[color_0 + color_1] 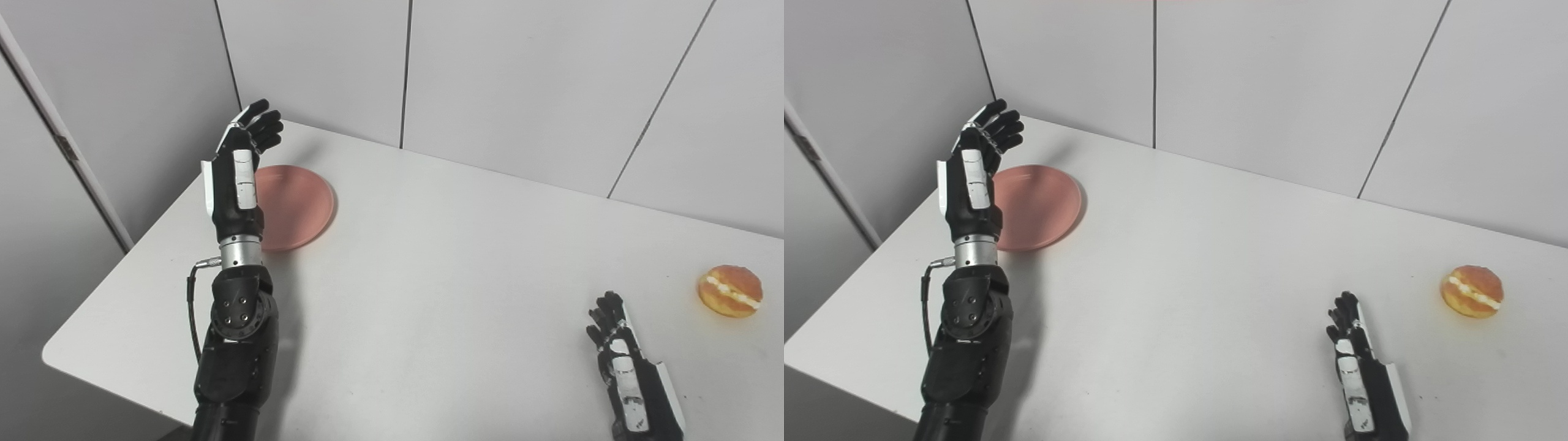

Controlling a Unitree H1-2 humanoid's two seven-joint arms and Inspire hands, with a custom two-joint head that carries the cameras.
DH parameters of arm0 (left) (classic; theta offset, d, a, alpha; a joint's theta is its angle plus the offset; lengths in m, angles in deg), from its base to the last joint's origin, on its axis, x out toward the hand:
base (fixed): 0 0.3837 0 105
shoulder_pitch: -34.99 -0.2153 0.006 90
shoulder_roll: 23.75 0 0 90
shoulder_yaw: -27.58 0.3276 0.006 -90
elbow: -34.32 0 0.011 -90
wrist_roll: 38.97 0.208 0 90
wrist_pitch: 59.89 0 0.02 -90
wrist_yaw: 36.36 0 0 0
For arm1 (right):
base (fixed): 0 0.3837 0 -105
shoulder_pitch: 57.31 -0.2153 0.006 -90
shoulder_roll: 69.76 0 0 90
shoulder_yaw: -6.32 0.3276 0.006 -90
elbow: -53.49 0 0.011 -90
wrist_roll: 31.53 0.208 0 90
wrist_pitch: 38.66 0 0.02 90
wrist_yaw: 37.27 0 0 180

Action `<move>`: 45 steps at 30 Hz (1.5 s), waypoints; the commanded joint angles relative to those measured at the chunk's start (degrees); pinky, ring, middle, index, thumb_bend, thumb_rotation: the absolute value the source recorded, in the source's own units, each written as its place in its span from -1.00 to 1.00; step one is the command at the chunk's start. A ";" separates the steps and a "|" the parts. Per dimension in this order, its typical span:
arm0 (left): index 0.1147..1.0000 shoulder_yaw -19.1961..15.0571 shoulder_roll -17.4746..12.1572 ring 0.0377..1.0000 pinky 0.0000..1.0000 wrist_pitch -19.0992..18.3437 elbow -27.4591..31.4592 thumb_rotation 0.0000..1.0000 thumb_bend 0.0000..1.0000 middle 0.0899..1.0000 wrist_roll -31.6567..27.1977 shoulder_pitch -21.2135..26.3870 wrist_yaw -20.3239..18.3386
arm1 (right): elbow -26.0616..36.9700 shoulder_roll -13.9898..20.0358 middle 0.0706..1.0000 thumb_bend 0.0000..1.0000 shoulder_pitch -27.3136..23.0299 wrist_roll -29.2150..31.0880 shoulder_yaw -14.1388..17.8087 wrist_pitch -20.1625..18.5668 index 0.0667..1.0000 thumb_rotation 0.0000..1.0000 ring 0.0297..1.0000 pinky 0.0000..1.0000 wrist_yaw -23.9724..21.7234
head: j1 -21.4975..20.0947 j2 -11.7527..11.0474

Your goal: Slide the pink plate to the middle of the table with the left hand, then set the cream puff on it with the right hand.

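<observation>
the left hand hangs raised with fingers apart, holding nothing, the pink plate just right of it, likely lining up a sideways push. the right hand, loosely curled and empty, waits near the cream puff beyond it.

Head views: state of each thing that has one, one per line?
pink plate: flat on the table, far left, bare, not yet in the middle.
cream puff: on the table at right, not held.
left hand: raised beside the plate, open, fingers apart.
right hand: low near the front edge, open, holding nothing.
</observation>
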 commanded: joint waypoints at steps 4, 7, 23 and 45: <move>0.37 -2.07 -3.18 0.49 0.58 1.16 -1.65 1.00 0.93 0.43 0.42 3.14 2.05 | -1.31 0.98 1.00 0.07 1.05 1.18 0.51 2.42 1.00 0.89 1.00 1.00 -1.14 | 0.28 0.14; 0.35 -3.53 -4.42 0.45 0.48 2.53 -4.80 1.00 0.87 0.40 0.88 4.16 3.60 | -1.23 1.17 1.00 0.06 1.07 1.24 0.42 2.58 1.00 0.88 1.00 1.00 -1.20 | 0.26 0.21; 0.44 -7.53 -9.43 0.54 0.64 2.82 -16.81 1.00 0.90 0.48 -5.00 4.56 3.95 | -0.69 1.73 1.00 0.02 1.33 1.25 0.50 2.90 1.00 0.88 1.00 1.00 -1.78 | 0.62 0.66; 0.58 -2.39 -11.08 0.67 0.66 2.17 -28.21 1.00 0.90 0.63 -5.60 5.89 -0.25 | 0.38 1.17 1.00 -0.01 1.52 0.34 0.30 3.13 1.00 0.91 1.00 1.00 -1.14 | 0.70 1.09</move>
